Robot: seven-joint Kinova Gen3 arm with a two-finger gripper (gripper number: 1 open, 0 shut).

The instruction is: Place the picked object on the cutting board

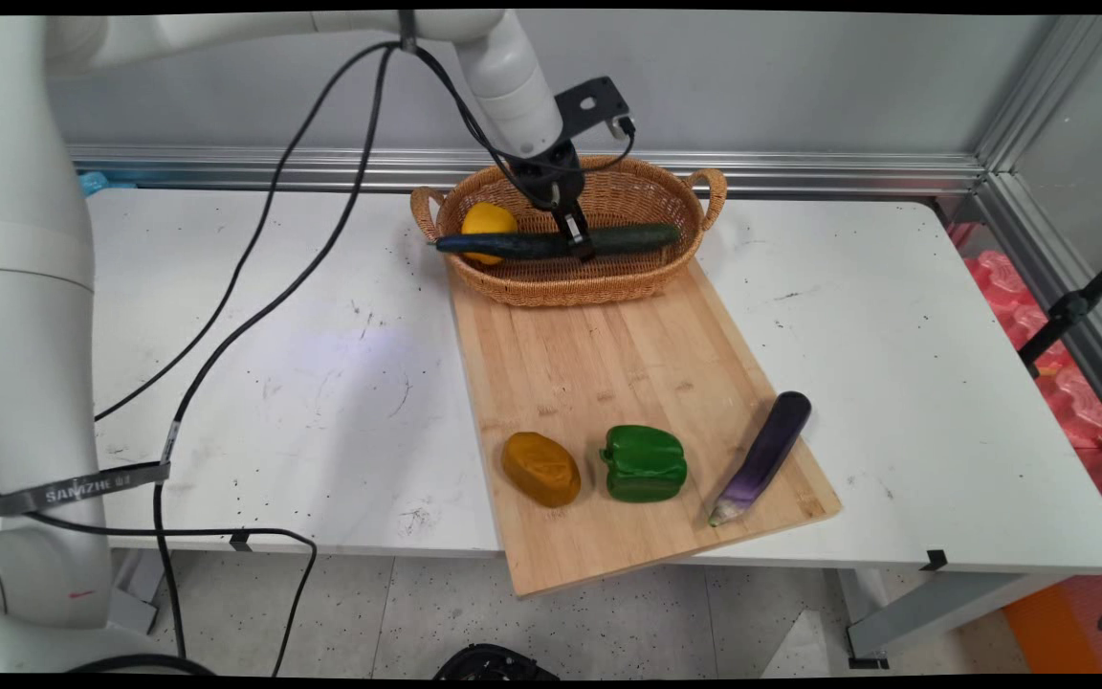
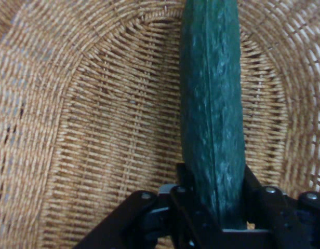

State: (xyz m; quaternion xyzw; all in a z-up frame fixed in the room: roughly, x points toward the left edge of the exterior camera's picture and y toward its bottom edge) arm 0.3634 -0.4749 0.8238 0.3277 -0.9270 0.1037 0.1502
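One claw [image 1: 578,244] grips a cucumber [image 1: 551,243] over the wicker basket [image 1: 608,277]; a cable band [image 1: 77,488] reads SAMZHE.

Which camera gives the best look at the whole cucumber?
The main view: the cucumber shows end to end, lying across the wicker basket by a yellow fruit, the gripper shut on its middle. The hand view shows only one stretch of it, close up.

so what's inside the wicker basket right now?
The basket holds a yellow fruit at its left end and a cucumber lengthwise, gripped mid-length by the gripper. The hand view shows bare weave beside it; the floor under the cucumber is hidden.
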